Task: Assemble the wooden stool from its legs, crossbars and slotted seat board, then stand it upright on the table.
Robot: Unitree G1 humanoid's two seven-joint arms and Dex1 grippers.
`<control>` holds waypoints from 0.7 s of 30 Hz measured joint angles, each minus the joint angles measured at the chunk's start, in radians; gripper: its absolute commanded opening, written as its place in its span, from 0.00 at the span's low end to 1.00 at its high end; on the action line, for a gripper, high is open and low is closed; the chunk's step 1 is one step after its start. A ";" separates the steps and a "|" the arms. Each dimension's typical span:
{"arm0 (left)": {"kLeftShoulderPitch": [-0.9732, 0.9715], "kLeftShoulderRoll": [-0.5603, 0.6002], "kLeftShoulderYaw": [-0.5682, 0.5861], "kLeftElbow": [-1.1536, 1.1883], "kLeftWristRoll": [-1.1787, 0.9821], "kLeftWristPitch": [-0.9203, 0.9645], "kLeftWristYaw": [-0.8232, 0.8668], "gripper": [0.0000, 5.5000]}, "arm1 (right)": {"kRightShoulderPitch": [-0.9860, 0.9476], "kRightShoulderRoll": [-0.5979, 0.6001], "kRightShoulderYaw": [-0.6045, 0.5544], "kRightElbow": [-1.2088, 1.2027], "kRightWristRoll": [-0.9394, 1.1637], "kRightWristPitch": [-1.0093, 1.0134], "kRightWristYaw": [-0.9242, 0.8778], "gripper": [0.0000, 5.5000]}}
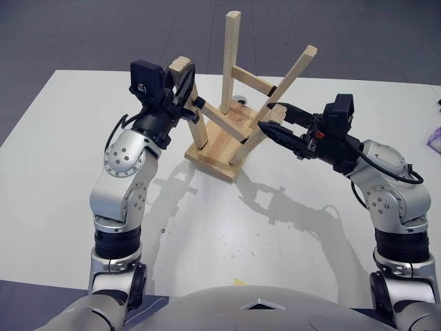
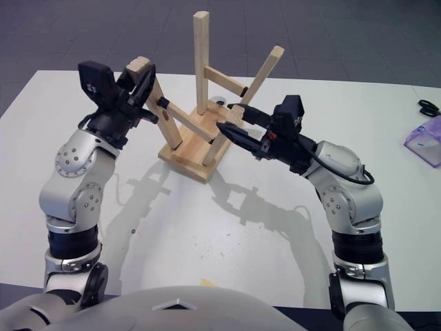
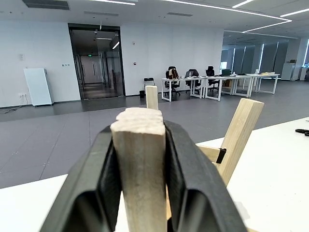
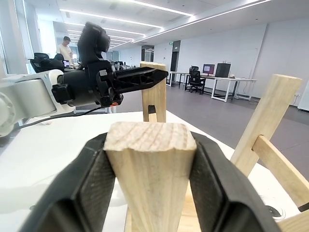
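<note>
Stool (image 1: 219,143) upside down on the surface (image 1: 275,234), legs up. Left gripper (image 1: 185,80) clamped tight on one leg (image 3: 140,159), right gripper (image 1: 276,119) squeezing another.

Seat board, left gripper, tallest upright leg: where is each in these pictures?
seat board (image 1: 219,146): left eye view, its bare wooden face.
left gripper (image 1: 185,83): left eye view, between its fingertips.
tallest leg (image 1: 231,58): left eye view, mid-length.
</note>
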State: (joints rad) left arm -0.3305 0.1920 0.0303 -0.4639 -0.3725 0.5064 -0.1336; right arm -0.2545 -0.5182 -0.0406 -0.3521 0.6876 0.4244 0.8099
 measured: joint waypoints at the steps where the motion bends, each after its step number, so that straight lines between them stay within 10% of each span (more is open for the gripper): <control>1: -0.002 -0.034 0.038 0.011 -0.045 0.026 0.021 0.19 | -0.001 0.000 0.000 -0.001 0.000 -0.004 0.000 0.38; 21: -0.020 -0.183 0.182 0.077 -0.232 0.119 0.106 0.21 | -0.030 0.015 0.014 -0.027 -0.017 -0.024 -0.035 0.38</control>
State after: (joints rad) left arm -0.3507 0.0092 0.2120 -0.3868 -0.6050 0.6259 -0.0278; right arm -0.2846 -0.5036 -0.0268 -0.3792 0.6707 0.4003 0.7750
